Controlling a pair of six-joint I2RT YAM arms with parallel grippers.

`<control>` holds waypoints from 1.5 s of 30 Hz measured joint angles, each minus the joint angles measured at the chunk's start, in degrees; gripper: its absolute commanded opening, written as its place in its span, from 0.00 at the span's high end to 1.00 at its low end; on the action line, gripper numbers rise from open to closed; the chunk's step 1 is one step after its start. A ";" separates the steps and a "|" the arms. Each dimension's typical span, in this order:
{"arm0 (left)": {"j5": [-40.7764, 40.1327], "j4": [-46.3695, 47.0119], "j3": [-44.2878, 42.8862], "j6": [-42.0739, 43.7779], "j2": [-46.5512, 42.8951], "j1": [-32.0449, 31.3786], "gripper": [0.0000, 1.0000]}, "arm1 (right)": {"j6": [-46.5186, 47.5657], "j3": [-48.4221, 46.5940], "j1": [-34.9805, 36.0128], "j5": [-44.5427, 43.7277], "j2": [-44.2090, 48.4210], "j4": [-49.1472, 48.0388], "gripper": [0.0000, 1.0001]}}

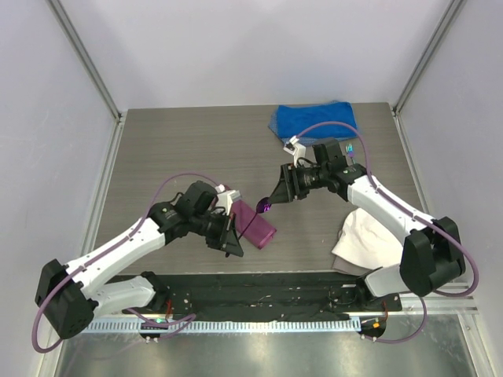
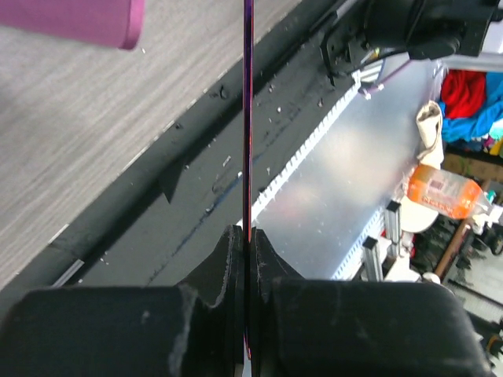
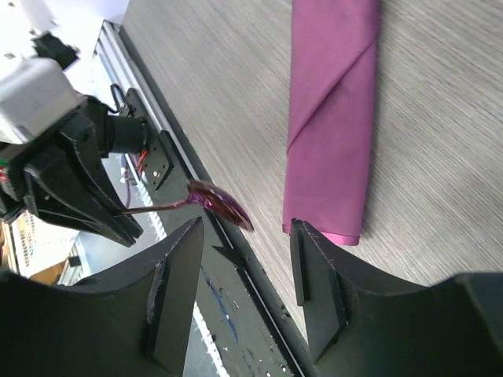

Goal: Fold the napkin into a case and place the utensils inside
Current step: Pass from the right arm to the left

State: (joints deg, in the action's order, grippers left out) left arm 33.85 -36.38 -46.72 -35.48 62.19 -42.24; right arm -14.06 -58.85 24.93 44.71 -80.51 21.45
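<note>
The napkin (image 1: pixel 256 224) lies on the table folded into a narrow magenta case, seen lengthwise in the right wrist view (image 3: pixel 330 118) and as one corner in the left wrist view (image 2: pixel 78 20). My left gripper (image 1: pixel 233 239) (image 2: pixel 247 232) is shut on the thin dark handle of the spoon (image 2: pixel 247 118). The spoon's shiny purple bowl (image 1: pixel 266 207) (image 3: pixel 222 206) hangs in the air above the case's end. My right gripper (image 1: pixel 279 192) (image 3: pixel 247 226) stands open just behind the bowl, its fingers apart on either side and not touching it.
A thick blue towel (image 1: pixel 314 119) lies folded at the back right of the table. A white cloth (image 1: pixel 363 239) lies beside the right arm's base. A black mounting strip (image 1: pixel 251 287) runs along the near edge under the left gripper.
</note>
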 measured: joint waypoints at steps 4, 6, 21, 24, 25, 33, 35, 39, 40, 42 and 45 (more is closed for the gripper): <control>1.97 -0.50 0.74 0.42 -0.22 0.00 1.00 | 0.55 -0.20 0.02 1.97 -0.70 -0.02 0.52; 2.71 -0.66 0.85 0.59 -0.48 0.00 1.00 | 0.61 -0.20 0.20 2.91 -1.07 -0.13 0.56; 6.23 -4.02 0.81 1.92 -1.53 0.44 0.95 | 3.15 -0.17 2.75 7.78 -3.30 -0.98 0.99; 5.01 -6.40 -0.02 2.73 -2.54 1.31 0.98 | 2.82 0.55 3.30 8.09 -3.32 -2.45 0.99; 4.57 -7.34 -0.37 2.99 -2.91 1.77 0.99 | 2.19 1.05 3.45 8.07 -3.30 -3.41 0.99; 4.92 -9.97 -2.01 5.64 -4.52 6.05 1.00 | -9.14 11.67 3.56 3.69 5.33 -14.19 0.99; 6.01 -10.01 -2.27 6.34 -4.74 7.28 1.00 | -11.69 14.45 3.56 2.32 8.44 -16.55 0.99; 7.74 -10.25 -3.34 7.34 -4.22 9.68 1.00 | -15.41 18.91 3.56 0.11 12.98 -19.30 0.99; 8.00 -10.29 -3.69 7.32 -3.89 10.14 1.00 | -16.41 19.91 3.56 -0.52 13.75 -19.98 0.99; 8.35 -10.12 -4.17 7.15 -3.15 10.88 1.00 | -18.49 22.03 3.56 -1.38 15.13 -21.38 0.99; 8.48 -10.23 -5.51 6.58 -0.83 11.61 1.00 | -22.14 25.42 3.63 -3.26 16.98 -23.15 0.99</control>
State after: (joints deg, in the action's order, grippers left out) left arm 42.33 -46.61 -52.23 -28.91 61.36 -30.63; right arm -36.21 -33.43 28.56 41.45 -63.53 -1.69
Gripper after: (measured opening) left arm 0.062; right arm 0.053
